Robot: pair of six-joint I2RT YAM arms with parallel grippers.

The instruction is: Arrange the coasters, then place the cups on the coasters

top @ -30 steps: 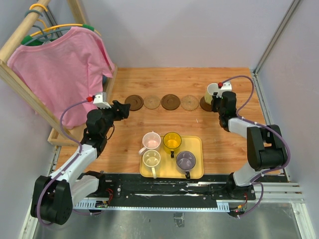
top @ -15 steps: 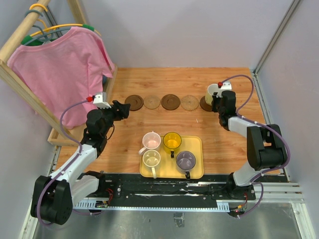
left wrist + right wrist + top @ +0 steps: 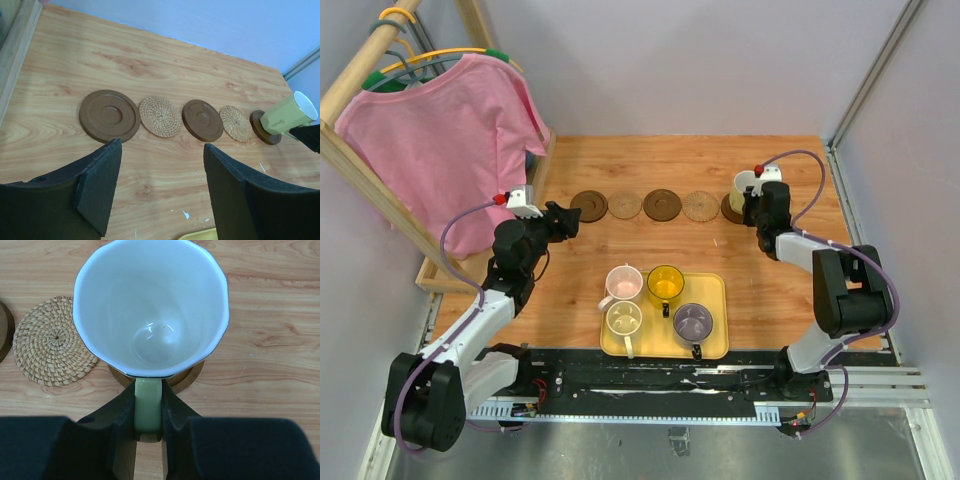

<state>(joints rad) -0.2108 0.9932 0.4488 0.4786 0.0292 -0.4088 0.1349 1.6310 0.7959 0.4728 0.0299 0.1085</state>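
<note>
Right arm (image 3: 840, 290) is holding almost still; right gripper (image 3: 148, 420) jaws are pinching the green mug (image 3: 150, 305) by its handle, tilting it over the end brown coaster (image 3: 192, 377). Left gripper (image 3: 162, 185) jaws are hanging wide and empty; the mug's side script (image 3: 283, 121) is proving illegible.

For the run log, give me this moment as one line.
mug: tilted over rightmost coaster | right gripper: shut on its handle | left gripper: open, empty | tray: four other mugs

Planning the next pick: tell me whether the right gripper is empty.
No, the right gripper is shut on the handle of the pale green mug.
</note>
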